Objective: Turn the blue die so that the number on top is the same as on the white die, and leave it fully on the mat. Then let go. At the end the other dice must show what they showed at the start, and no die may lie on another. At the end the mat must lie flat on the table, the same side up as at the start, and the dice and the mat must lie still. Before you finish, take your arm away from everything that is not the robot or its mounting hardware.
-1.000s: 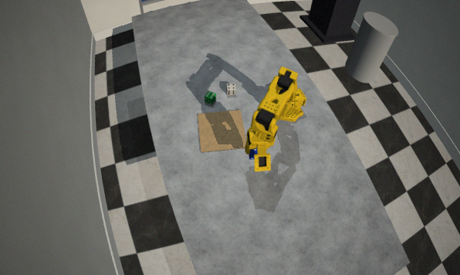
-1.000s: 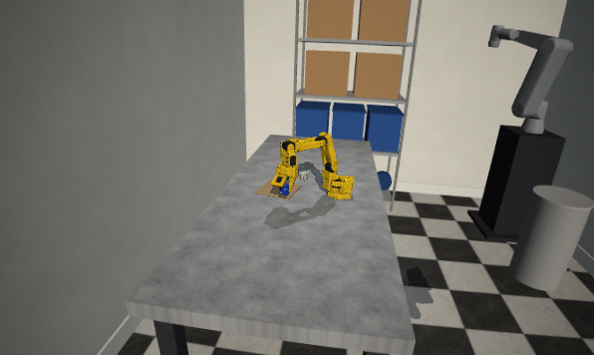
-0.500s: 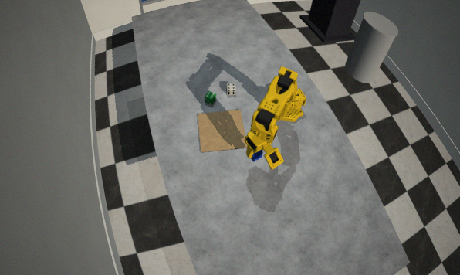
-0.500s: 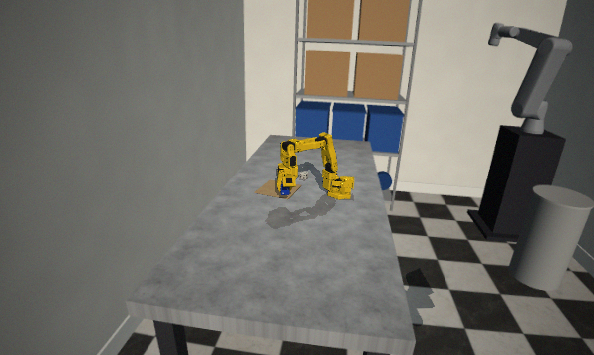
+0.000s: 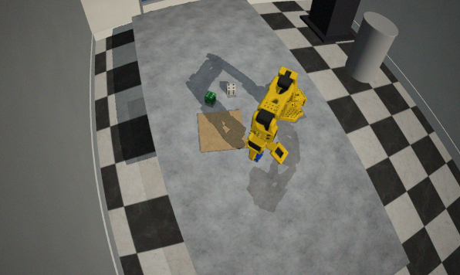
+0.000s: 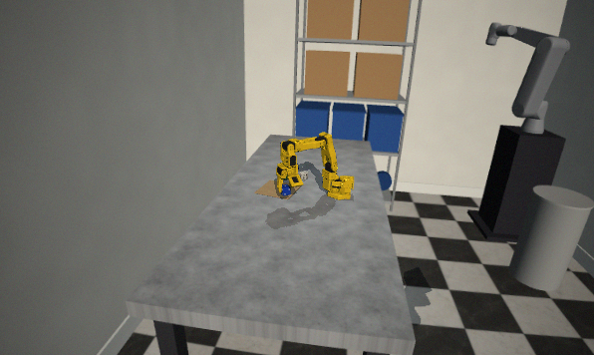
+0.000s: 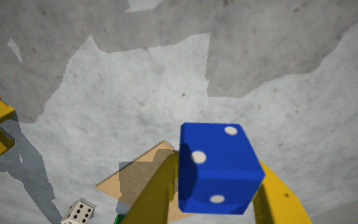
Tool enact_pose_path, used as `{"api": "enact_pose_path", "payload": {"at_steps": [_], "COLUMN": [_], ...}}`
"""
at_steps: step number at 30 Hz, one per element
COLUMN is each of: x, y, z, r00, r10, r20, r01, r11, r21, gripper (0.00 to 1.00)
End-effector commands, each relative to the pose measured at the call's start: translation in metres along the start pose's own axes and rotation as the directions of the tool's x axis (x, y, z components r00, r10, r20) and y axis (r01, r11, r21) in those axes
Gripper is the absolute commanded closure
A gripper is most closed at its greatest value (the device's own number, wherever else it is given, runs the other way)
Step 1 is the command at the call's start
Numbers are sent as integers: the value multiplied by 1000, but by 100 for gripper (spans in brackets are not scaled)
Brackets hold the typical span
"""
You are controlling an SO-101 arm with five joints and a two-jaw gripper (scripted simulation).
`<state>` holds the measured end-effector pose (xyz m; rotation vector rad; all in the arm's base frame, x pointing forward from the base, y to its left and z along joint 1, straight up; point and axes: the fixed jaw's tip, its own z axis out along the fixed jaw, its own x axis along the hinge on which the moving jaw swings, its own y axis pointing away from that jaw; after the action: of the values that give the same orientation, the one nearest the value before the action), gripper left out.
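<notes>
Three dice in play; only the blue one matters right now.

Top view: the fingers [image 5: 259, 156] are clamped on the blue die [image 5: 259, 157], held just off the near right corner of the tan mat [image 5: 218, 133], over bare counter [image 5: 202, 216]. White die [image 5: 231, 89] and green die [image 5: 210, 96] sit on the counter beyond the mat's far edge, apart from each other. White die's top looks like six, but the pips are small.

Exterior view: arm [image 6: 308, 145] arches over from its base at the right, wrist pointing down by the mat's near edge. Blue die [image 6: 285, 189] looks lifted off the surface, though I can't tell by how much.

Wrist view: blue die [image 7: 219, 167] pinched between the two yellow fingers, two pips visible on one face and one on the face next to it. White die [image 7: 81, 212] at lower left shows six.

Doing it well, my take: roll the wrist until the blue six faces up, verify before lowering. Carry it left, well inside the mat's edge, not the corner. Set it flat, then open slowly so it doesn't tip. Stay away from the two far dice.
</notes>
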<state>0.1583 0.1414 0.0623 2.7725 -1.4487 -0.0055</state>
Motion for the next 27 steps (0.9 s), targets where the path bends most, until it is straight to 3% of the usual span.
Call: {"api": "enact_pose_path", "payload": {"at_steps": [1, 20, 27], "x": [0, 0, 1], "y": [-9, -9, 6], "z": [-19, -19, -21], "r00": [999, 994, 994], "r10": [-46, -109, -113], "r20": [9, 2, 2], "r01": [45, 108, 112], "r11": [993, 988, 988], "r21": [110, 110, 110], "gripper": [100, 100, 100]}}
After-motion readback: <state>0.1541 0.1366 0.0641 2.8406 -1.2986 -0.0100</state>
